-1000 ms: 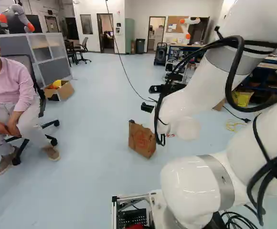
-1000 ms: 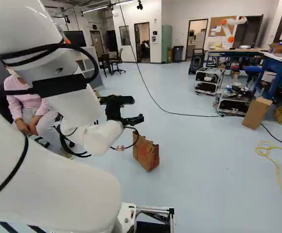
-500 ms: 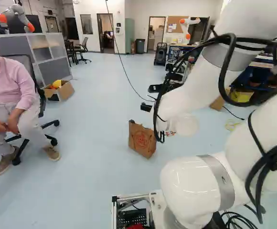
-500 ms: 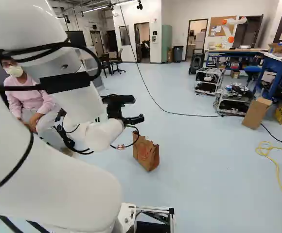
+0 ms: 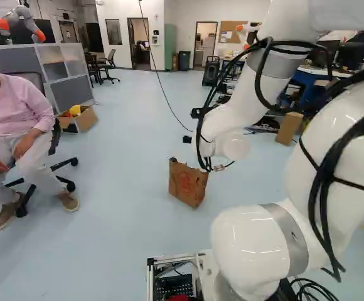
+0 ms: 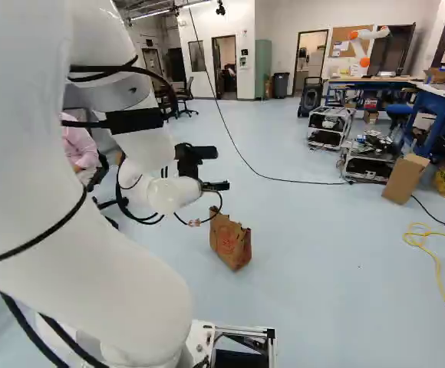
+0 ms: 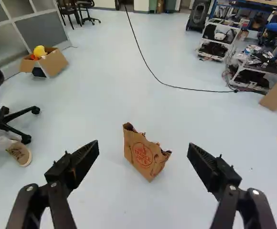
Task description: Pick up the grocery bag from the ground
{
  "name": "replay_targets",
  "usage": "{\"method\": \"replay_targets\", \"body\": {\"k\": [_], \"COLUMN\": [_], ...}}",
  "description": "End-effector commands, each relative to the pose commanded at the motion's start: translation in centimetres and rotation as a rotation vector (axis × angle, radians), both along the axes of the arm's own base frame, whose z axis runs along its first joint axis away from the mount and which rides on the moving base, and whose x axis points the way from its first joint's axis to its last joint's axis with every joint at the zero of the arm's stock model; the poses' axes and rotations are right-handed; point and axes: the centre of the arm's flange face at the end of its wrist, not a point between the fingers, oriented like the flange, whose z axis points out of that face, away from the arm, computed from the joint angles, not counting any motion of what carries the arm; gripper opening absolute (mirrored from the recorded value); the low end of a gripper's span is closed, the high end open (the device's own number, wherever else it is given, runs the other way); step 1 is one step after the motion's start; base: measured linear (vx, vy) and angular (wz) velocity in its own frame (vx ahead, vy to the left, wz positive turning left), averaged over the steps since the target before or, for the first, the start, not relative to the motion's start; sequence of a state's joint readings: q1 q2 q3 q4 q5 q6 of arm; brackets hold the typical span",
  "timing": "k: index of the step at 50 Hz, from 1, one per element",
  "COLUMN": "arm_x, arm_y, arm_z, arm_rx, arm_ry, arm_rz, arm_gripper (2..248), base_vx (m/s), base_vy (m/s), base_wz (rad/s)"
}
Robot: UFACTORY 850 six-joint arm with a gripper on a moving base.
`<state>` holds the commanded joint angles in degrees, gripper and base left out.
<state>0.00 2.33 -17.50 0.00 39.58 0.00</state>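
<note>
My gripper (image 6: 216,186) shows in the right base view as a small black shape at the end of the white wrist, high above the floor. Seen from the wrist, the gripper (image 7: 143,149) has its two fingers wide apart, with nothing touched between them. The brown paper grocery bag (image 7: 144,153) stands on the floor, ahead of the fingers and lined up with the gap between them. It has a crumpled top edge and a red round print. In the left base view the bag (image 5: 187,183) is just below the wrist, its upper corner beside a hanging cable.
A cardboard box (image 7: 52,62) with yellow things stands by a grey partition, near an office chair (image 7: 7,119). A black cable (image 7: 176,87) crosses the floor beyond the bag. White racks (image 6: 330,126), a leaning carton (image 6: 405,179) and a yellow cord (image 6: 436,261) lie rightward. Another robot (image 6: 363,46) stands far back.
My arm has swung its wrist and upper links: the wrist sits further right and a bit higher in the right base view. The base and the bag have stayed put.
</note>
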Motion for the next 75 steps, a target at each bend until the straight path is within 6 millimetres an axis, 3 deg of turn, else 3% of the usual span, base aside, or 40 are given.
{"method": "replay_targets", "body": {"k": [58, 75], "arm_x": [14.7, 19.1], "arm_y": [0.0, -1.2], "arm_z": [-2.5, -3.6], "arm_rx": [0.000, 0.004], "arm_ry": [0.253, 0.332], "arm_rz": [0.000, -0.023], "arm_gripper": [247, 247], "base_vx": [0.000, 0.000], "base_vy": [0.000, 0.000], "base_wz": [0.000, 0.000]}}
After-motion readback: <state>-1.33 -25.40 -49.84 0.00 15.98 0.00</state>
